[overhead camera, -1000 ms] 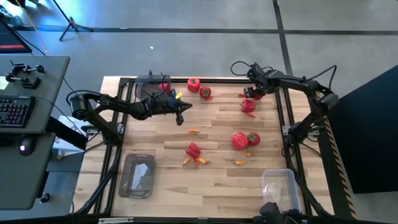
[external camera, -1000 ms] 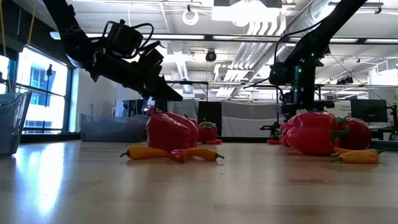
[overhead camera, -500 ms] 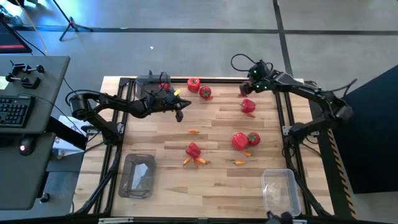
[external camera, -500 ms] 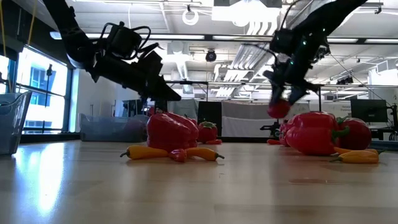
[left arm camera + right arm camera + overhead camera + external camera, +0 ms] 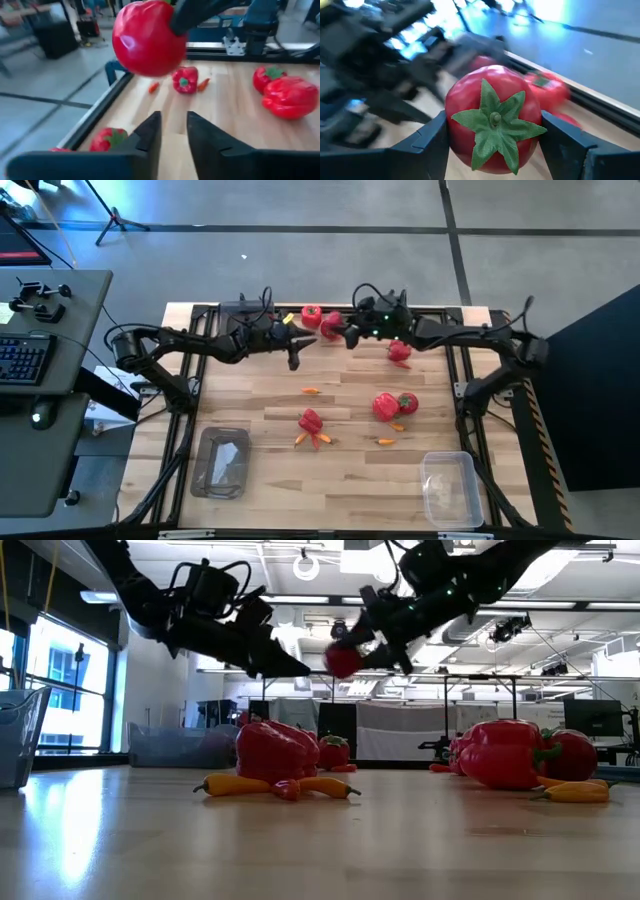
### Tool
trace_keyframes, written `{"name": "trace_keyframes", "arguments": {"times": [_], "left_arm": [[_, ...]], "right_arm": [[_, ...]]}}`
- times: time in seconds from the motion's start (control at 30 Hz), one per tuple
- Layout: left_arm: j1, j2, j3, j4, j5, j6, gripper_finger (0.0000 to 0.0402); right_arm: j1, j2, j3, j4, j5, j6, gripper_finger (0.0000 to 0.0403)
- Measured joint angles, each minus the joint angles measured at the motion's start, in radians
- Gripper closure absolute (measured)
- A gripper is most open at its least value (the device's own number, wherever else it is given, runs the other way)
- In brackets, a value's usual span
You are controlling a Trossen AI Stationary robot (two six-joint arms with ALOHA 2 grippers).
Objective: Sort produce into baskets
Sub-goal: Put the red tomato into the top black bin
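My right gripper reaches across the far side of the table and is shut on a small round red fruit with a green top, held high in the air. My left gripper hovers just left of it. Its fingers are a little apart and empty, with the fruit right in front of them. Red bell peppers and tiny orange pieces lie on the wood. Clear tubs stand at the near left, near right and far left. My right gripper pinches the round fruit between its two fingers, one on each side. The fruit's green top faces back toward the wrist. The fingers come about level from the table's right. The fruit is lifted clear of the table.
Two more round red fruits lie by the far edge near both grippers. Another round fruit rests against the bell pepper on the right. A desk with a keyboard stands left of the table.
My right gripper has lifted the round fruit off the far right of the table. It has carried the fruit up and toward the table's left edge, to just in front of my left gripper. My left gripper has risen a little.
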Motion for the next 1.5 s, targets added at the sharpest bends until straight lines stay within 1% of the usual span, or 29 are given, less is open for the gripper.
{"name": "trace_keyframes", "arguments": {"times": [0.17,0.3,0.37,0.43,0.53,0.67,0.83,0.93,1.27,1.5], "left_arm": [[-0.044,0.000,0.014,0.005,-0.190,0.127,0.0232],[-0.079,0.000,0.026,0.047,-0.347,0.230,0.0170],[-0.092,0.000,0.026,0.076,-0.420,0.280,0.0149],[-0.104,0.000,0.026,0.115,-0.452,0.322,0.0136],[-0.118,-0.009,0.026,0.155,-0.456,0.369,0.0129],[-0.124,-0.029,0.026,0.166,-0.452,0.388,0.0128],[-0.124,-0.047,0.026,0.172,-0.383,0.368,0.0128],[-0.134,-0.047,0.042,0.163,-0.366,0.361,0.0128],[-0.140,-0.048,0.077,0.142,-0.399,0.380,0.0128],[-0.149,-0.048,0.079,0.136,-0.418,0.442,0.0128]], "right_arm": [[0.021,0.052,0.000,0.171,-0.033,0.053,0.0165],[0.021,0.067,0.000,0.260,-0.090,0.093,0.0165],[0.021,0.067,0.000,0.282,-0.110,0.109,0.0165],[0.019,0.067,0.000,0.291,-0.115,0.128,0.0165],[0.015,0.067,0.000,0.298,-0.128,0.149,0.0165],[0.015,0.067,0.001,0.318,-0.156,0.163,0.0165],[0.019,0.065,0.001,0.350,-0.184,0.185,0.0165],[0.020,0.065,0.001,0.353,-0.194,0.190,0.0165],[0.019,0.064,0.003,0.359,-0.185,0.187,0.0165],[0.009,0.065,0.003,0.351,-0.189,0.188,0.0165]]}}
